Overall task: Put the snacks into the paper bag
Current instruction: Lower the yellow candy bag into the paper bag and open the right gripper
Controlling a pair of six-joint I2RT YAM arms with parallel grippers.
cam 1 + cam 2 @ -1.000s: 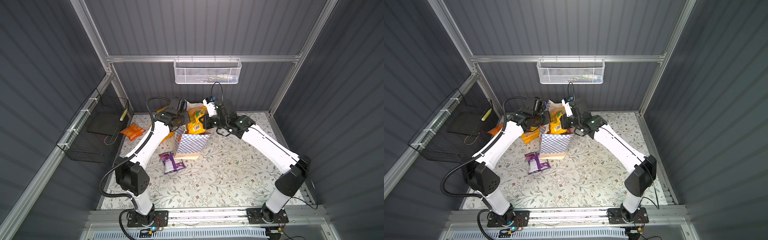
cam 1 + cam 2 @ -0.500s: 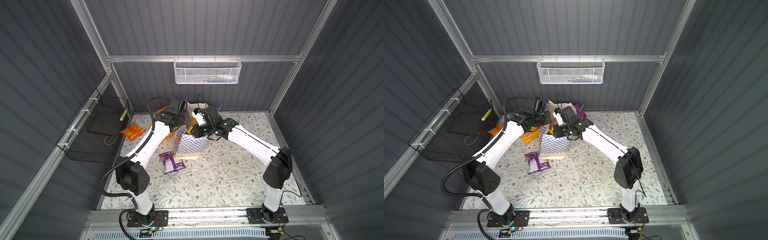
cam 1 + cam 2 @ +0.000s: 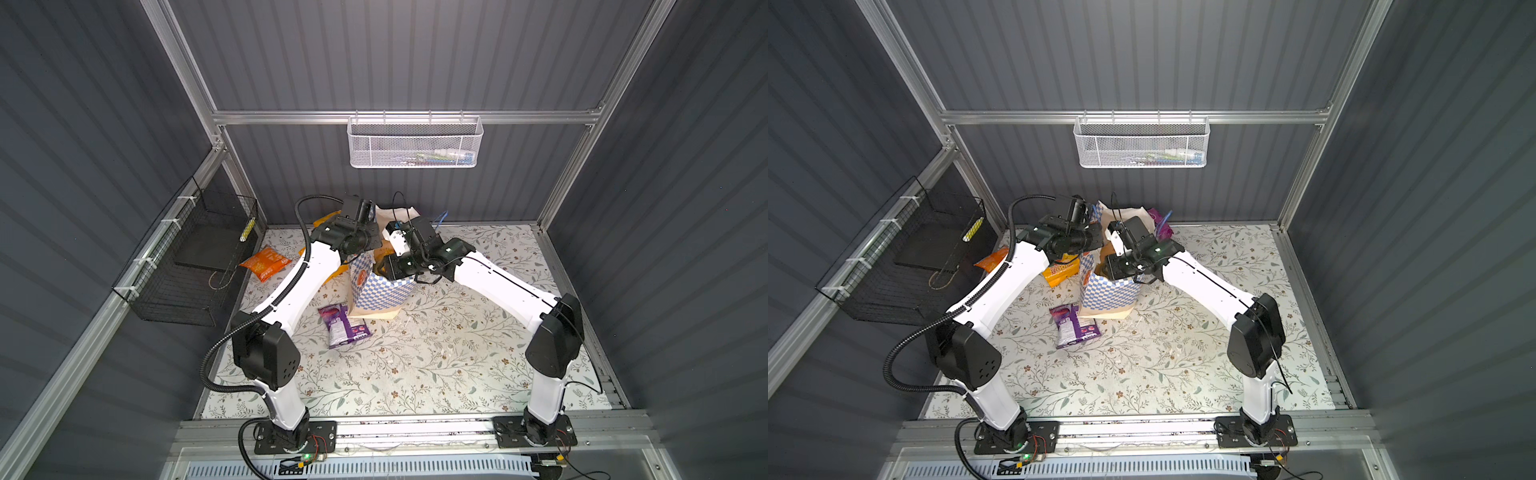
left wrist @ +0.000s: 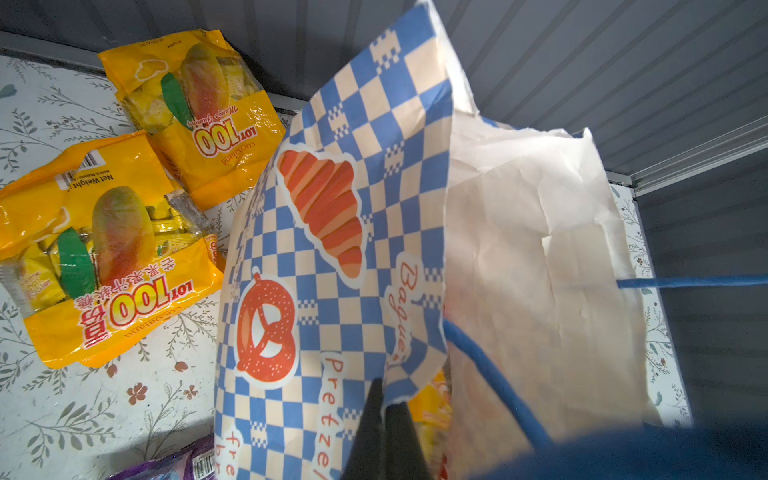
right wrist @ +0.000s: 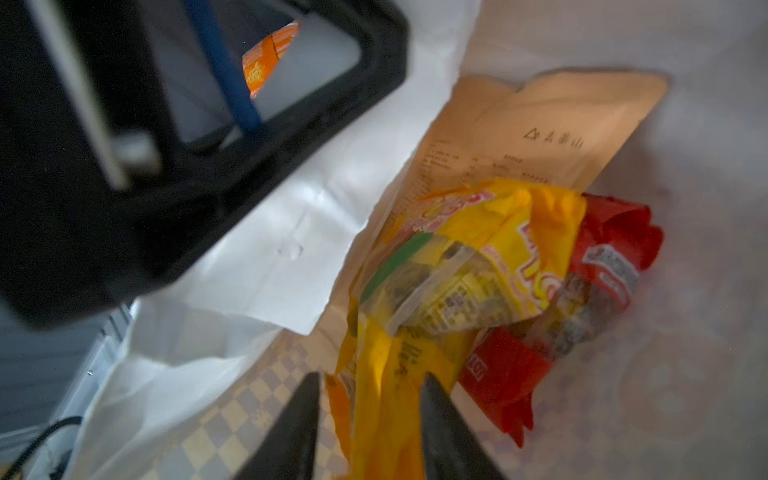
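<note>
The checkered paper bag (image 3: 380,291) (image 3: 1108,293) stands upright at the back middle of the table. My left gripper (image 4: 384,395) is shut on the bag's rim. My right gripper (image 5: 371,380) is down inside the bag, jaws apart, with a yellow packet (image 5: 478,257) lying loosely between them. A red packet (image 5: 611,249) and a tan kraft pouch (image 5: 540,124) lie under it. Two yellow packets (image 4: 195,112) (image 4: 104,249) lie on the table left of the bag. A purple packet (image 3: 343,324) lies in front of it and a small orange packet (image 3: 266,262) further left.
A white mesh basket (image 3: 413,143) hangs on the back wall. A black wire basket (image 3: 195,266) hangs on the left wall. A blue tie runs close to my left fingers. Both arms crowd the bag's mouth.
My right gripper has carried the yellow packet from above the bag down into it, and its jaws have parted. The left gripper has kept its hold on the rim.
</note>
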